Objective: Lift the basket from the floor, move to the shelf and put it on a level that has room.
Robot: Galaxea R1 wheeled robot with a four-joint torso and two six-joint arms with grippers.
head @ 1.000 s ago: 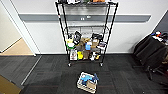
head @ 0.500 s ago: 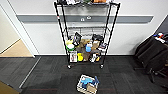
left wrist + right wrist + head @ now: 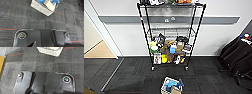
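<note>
1. Low in the head view, the basket sits on the dark carpet floor, in front of the shelf and apart from it.
2. A blue plush toy and a brown box lie in the basket.
3. From the left wrist, the basket shows its perforated pale side, with the toy and the box inside; it rests on the floor near a thin red line.
4. From the right wrist, a corner of the basket lies on the floor, near a red line.
5. The shelf stands against a white wall with a grey band.
6. Its top tier carries several items too blurred to name.
7. A middle level looks bare, though the wire grid is hard to read.
8. The lower tiers are crowded with boxes, packets and yellow items.
9. Tan wooden flooring shows past a doorway at the left.
10. Dark cloth hangs at the right.
11. I cannot tell whether either tool is released or clenched; neither holds the basket.
</note>
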